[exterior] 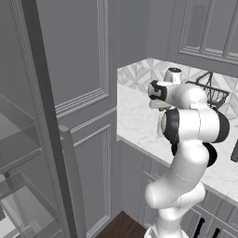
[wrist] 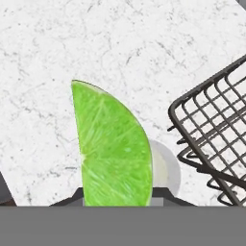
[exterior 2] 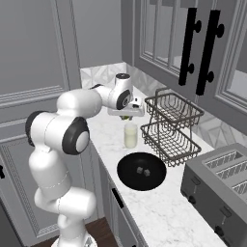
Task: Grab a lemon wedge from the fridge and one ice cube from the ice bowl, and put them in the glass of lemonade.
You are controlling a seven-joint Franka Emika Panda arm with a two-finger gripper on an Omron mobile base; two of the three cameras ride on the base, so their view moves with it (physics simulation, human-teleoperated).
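Right base view: arm reaches over the glass of lemonade [exterior 2: 130,134], jaws clamping a lemon wedge [wrist: 113,149] (green).

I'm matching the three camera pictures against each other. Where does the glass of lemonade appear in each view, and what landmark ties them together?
Left base view: cannot make it out; the arm blocks that stretch of counter.
Right base view: glass of lemonade at centre, on the marble counter, below the pincer.
Hand view: its pale rim peeks out low, right of centre, behind the green wedge.
Shared landmark: the wire basket, right of the glass.
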